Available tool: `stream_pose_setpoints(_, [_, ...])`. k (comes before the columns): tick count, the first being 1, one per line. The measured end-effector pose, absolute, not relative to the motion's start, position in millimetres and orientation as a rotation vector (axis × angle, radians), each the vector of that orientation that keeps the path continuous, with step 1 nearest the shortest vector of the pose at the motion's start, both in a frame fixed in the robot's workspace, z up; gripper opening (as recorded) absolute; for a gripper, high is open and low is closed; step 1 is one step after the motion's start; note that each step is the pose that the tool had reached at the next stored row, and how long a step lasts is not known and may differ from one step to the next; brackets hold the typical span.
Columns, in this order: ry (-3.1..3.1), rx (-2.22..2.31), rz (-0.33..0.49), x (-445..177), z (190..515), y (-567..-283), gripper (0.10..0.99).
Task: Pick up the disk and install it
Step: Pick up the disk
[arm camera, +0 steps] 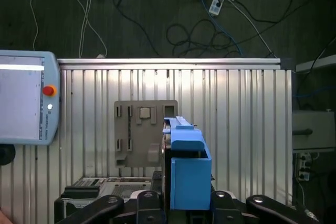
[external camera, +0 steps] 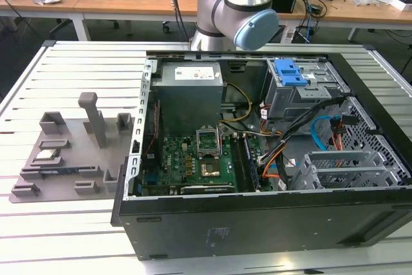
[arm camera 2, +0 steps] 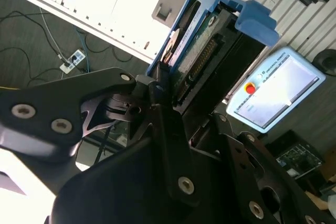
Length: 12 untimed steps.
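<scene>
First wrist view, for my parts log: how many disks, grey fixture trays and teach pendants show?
disk: 1
grey fixture tray: 1
teach pendant: 1
Total: 3

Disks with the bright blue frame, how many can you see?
1. The disk is clamped in the gripper, high above the table in both wrist views. Others could hide inside the computer case.

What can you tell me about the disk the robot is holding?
The disk is a flat metal drive seen edge-on, framed by a bright blue plastic bracket with a chunky blue tab at its far end. A connector row shows along one edge. The gripper clamps its near end, holding it in the air above the slatted table.
</scene>
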<state>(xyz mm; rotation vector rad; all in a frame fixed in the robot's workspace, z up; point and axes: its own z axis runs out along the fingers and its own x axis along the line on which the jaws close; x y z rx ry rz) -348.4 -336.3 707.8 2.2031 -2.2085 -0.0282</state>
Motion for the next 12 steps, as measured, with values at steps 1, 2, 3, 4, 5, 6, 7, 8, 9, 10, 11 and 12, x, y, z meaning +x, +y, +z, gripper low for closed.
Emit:
stream_pose_setpoints(1, [-2.207,2.202,-0.028,-340,706,-336,0.361])
stream_pose_setpoints(2, [-2.206,2.201,-0.028,-336,706,-336,0.361])
stream_pose_setpoints(3, [-2.206,2.200,-0.029,-331,704,-336,0.361])
stream_pose_setpoints(4, [-2.204,2.199,-0.030,-323,702,-336,0.361])
stream_pose_setpoints(5, [-2.203,2.198,-0.032,-317,700,-336,0.361])
stream_pose_setpoints(6, [-2.203,2.197,-0.032,-312,699,-336,0.361])
stream_pose_setpoints(7, [-2.202,2.196,-0.033,-305,696,-336,0.361])
stream_pose_setpoints(8, [-2.202,2.196,-0.033,-300,694,-336,0.361])
stream_pose_setpoints(9, [-2.201,2.195,-0.033,-295,692,-336,0.361])
stream_pose_setpoints(10, [-2.200,2.195,-0.033,-286,689,-336,0.361])
stream_pose_setpoints(11, [-2.200,2.194,-0.033,-278,686,-336,0.361])
stream_pose_setpoints(12, [-2.199,2.193,-0.033,-271,683,-336,0.361])
